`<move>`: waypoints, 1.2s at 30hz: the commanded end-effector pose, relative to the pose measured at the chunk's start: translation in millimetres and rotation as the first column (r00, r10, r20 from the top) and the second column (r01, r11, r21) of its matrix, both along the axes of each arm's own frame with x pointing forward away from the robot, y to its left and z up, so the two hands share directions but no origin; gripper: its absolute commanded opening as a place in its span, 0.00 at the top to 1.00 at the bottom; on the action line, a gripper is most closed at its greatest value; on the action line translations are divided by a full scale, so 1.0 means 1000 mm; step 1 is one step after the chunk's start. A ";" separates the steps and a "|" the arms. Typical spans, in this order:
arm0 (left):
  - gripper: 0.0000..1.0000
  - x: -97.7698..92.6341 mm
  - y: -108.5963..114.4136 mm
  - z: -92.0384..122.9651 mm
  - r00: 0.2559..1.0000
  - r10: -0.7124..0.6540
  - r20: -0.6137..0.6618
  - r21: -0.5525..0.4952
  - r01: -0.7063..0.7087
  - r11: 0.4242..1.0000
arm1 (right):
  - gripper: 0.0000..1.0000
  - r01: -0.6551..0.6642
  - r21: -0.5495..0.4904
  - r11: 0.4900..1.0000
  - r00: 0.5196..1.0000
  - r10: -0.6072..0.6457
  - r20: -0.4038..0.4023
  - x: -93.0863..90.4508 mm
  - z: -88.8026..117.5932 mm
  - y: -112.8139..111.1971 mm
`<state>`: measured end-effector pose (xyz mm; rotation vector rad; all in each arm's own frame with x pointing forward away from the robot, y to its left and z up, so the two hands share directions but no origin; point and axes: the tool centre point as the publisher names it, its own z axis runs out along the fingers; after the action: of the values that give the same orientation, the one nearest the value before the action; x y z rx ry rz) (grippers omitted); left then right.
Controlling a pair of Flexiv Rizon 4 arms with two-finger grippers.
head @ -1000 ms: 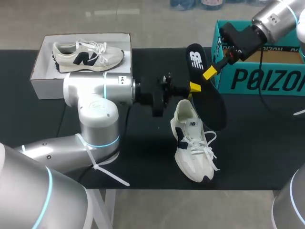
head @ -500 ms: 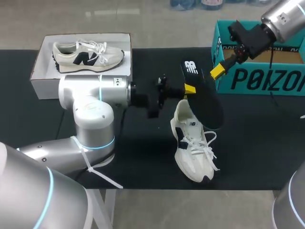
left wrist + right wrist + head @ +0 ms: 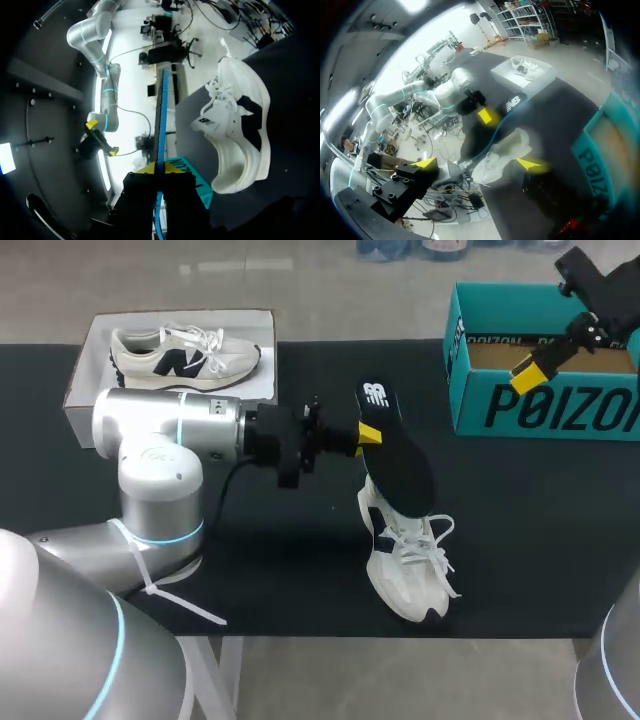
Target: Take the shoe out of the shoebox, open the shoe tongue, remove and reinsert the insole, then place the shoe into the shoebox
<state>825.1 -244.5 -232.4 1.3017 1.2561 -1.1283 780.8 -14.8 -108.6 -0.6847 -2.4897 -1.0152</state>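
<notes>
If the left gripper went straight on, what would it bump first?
Probably the teal box, though depth is unclear. The left gripper, shut on the insole, points at it; the shoe lies beside that line.

Even light from above, hard glare at the wrist

The black table takes only soft, faint shadows; the left arm bears pale highlights on its silver shell; in the left wrist view the insole stands against a blown-out bright room, the white shoe against the dark table.
</notes>
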 end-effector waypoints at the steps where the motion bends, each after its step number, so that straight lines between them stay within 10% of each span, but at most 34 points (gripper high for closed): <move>1: 1.00 0.001 0.015 0.000 0.999 -0.028 -0.017 0.001 0.028 1.000 | 0.00 0.219 -0.217 0.951 0.942 -0.149 0.301 -0.050 0.026 -0.015; 11: 1.00 0.001 0.023 0.000 0.999 -0.048 -0.012 -0.016 0.047 0.999 | 0.00 0.356 -0.342 0.870 0.891 -0.207 0.403 -0.089 0.028 -0.031; 36: 1.00 -0.024 0.010 0.006 0.983 -0.071 0.167 0.043 0.065 0.997 | 0.00 0.321 -0.328 0.888 0.914 -0.201 0.352 -0.094 0.024 -0.023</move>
<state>804.0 -233.4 -226.0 1.4500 1.1203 -1.0297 683.8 -37.0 -81.6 -1.0890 -2.9843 -0.7616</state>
